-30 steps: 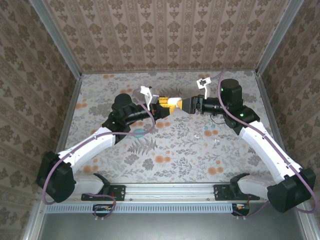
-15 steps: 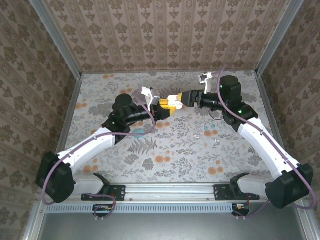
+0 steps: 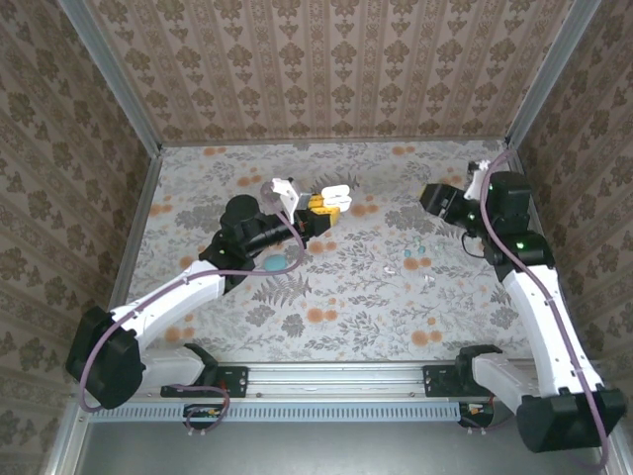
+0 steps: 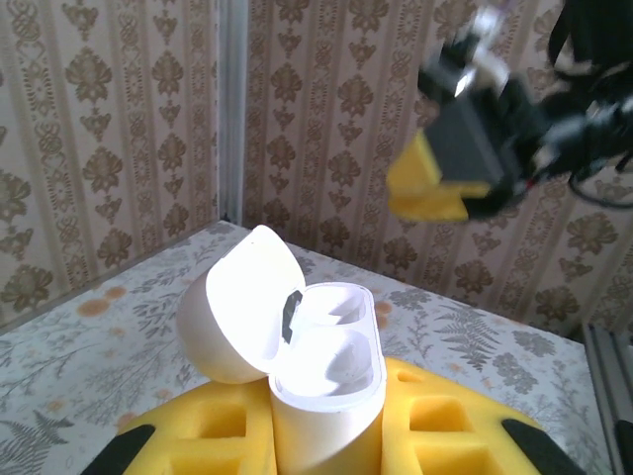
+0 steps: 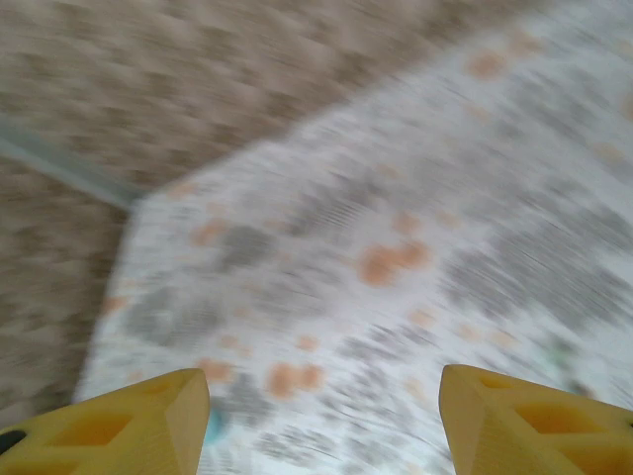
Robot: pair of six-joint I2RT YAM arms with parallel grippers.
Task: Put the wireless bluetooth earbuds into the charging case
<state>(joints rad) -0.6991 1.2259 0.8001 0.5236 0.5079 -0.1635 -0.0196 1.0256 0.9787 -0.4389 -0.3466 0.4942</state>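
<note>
open table (image 3: pixel 341 322) at front centre, tiny earbuds (image 3: pixel 409 261) lying right of centre, walls (image 3: pixel 326 69) close on three sides

Quick count: one white charging case (image 4: pixel 326 371) with its lid open, one teal oval thing (image 3: pixel 272 262), two tiny whitish earbuds (image 3: pixel 389 268).

Table (image 3: pixel 336 292): whitish cloth, grey fern-and-leaf print, scattered orange blossoms. Walls (image 3: pixel 326 69): beige-brown damask wallpaper in vertical stripes. Charging case (image 4: pixel 321 366): plain glossy white, lid and body alike. Left pincer (image 4: pixel 326 430): yellow pads, black at the lower corners. Right pincer (image 5: pixel 321 421): same yellow. Arms (image 3: pixel 173 292): white links, black joints, purple cable. Teal-blue oval (image 3: pixel 272 263), left of centre on the table.
</note>
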